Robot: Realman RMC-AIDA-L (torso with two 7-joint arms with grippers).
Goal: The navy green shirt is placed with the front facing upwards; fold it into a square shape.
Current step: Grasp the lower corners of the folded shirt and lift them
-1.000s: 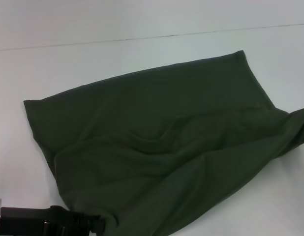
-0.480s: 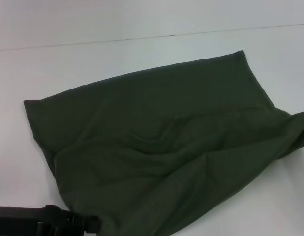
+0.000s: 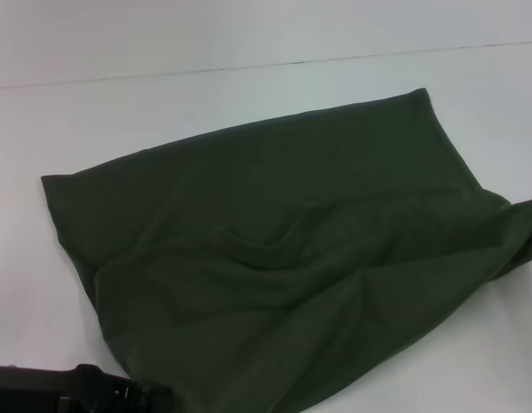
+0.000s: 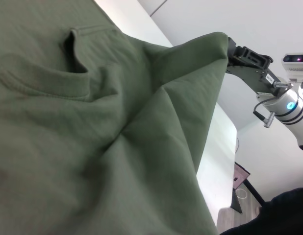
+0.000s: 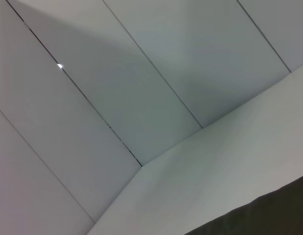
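The navy green shirt (image 3: 275, 249) lies spread across the white table (image 3: 249, 95), plain green side up and creased through its middle. Only the dark tip of my left gripper (image 3: 150, 397) shows, at the bottom left, meeting the shirt's near edge. In the left wrist view the cloth (image 4: 92, 137) fills the picture and rises in a taut ridge to my right gripper (image 4: 235, 51), which is shut on a raised corner. In the head view that corner (image 3: 531, 231) lifts at the right border, where the right gripper itself is out of view.
Bare white table surrounds the shirt on the far side and the left (image 3: 42, 129). A grey panelled wall (image 5: 117, 73) stands behind the table. The floor, with small objects (image 4: 239, 193) on it, shows beyond the table's end.
My left arm has moved a little at the bottom left of the head view. The shirt's raised right corner has shifted slightly.
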